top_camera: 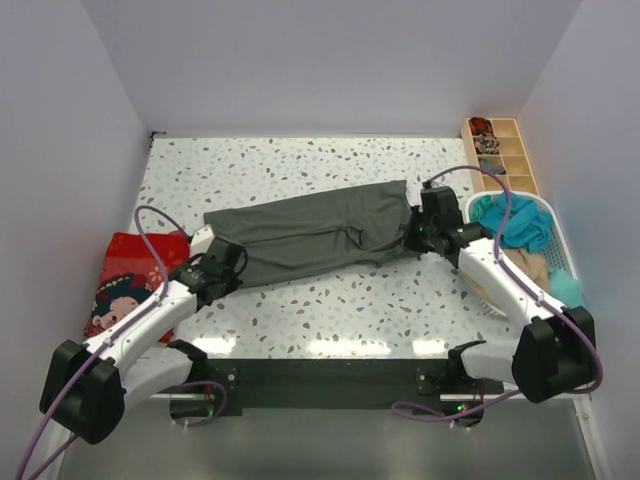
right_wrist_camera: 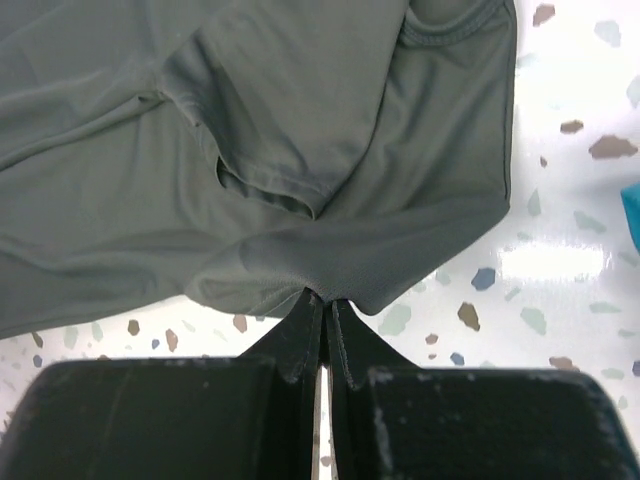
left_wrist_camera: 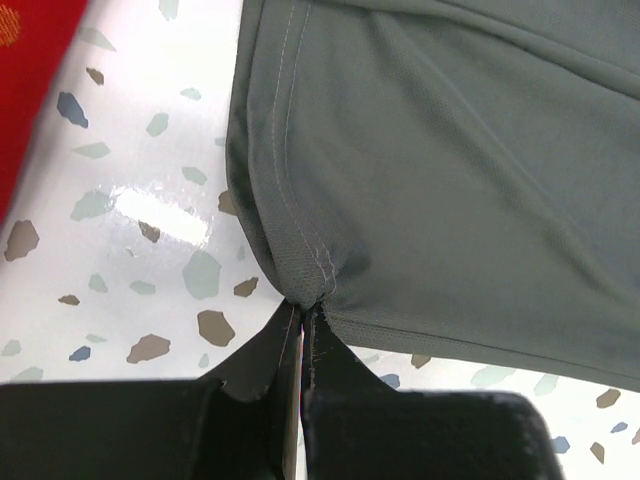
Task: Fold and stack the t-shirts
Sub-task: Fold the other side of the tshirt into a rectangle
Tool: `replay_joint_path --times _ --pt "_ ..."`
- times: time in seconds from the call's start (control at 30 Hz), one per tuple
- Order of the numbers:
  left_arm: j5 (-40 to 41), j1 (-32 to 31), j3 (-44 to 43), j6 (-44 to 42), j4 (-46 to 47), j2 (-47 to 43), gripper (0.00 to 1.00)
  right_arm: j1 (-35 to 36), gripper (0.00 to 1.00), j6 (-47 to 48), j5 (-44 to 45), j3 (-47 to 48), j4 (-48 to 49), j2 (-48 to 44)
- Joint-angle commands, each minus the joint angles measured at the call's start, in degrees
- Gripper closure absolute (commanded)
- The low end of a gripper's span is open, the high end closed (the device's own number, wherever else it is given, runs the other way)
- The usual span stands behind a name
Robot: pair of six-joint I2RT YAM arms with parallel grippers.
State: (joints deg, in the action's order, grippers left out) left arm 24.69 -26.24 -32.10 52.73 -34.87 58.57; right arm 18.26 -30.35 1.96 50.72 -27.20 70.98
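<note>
I find the grey-green t-shirt (top_camera: 315, 235) lying lengthwise across mid-bench (top_camera: 300, 160). The left pincer (left_wrist_camera: 303, 308) is clamped on a hem corner and the right pincer (right_wrist_camera: 325, 298) on the collar-end edge. In my judgement a fold is in hand; next, both pinched ends must travel together, with the cloth kept taut.

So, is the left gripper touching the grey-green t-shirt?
Touching. The left wrist view shows the left gripper shut on the stitched hem of the grey-green t-shirt, with the cloth pinched between its fingertips.
</note>
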Motion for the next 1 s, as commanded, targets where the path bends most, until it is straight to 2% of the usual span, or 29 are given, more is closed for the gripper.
replay_joint_path --times 0.0,0.37,0.7,0.97 --pt "2.1 1.6 -3.4 -2.5 2.1 1.5 1.0 -0.5 1.0 3.2 -1.7 5.5 1.1 4.6" --pt "-0.4 11.1 -7.9 -11.3 7.8 6.3 1.0 -1.8 1.0 5.8 -4.2 14.4 2.6 16.1" --pt "-1.2 12.0 -11.8 -14.5 11.8 13.8 1.0 -3.7 1.0 8.5 -5.8 25.3 0.4 26.2" --pt "-0.5 12.8 -14.4 -16.3 13.8 21.7 0.99 -5.3 1.0 8.6 -10.1 35.9 -1.2 39.1"
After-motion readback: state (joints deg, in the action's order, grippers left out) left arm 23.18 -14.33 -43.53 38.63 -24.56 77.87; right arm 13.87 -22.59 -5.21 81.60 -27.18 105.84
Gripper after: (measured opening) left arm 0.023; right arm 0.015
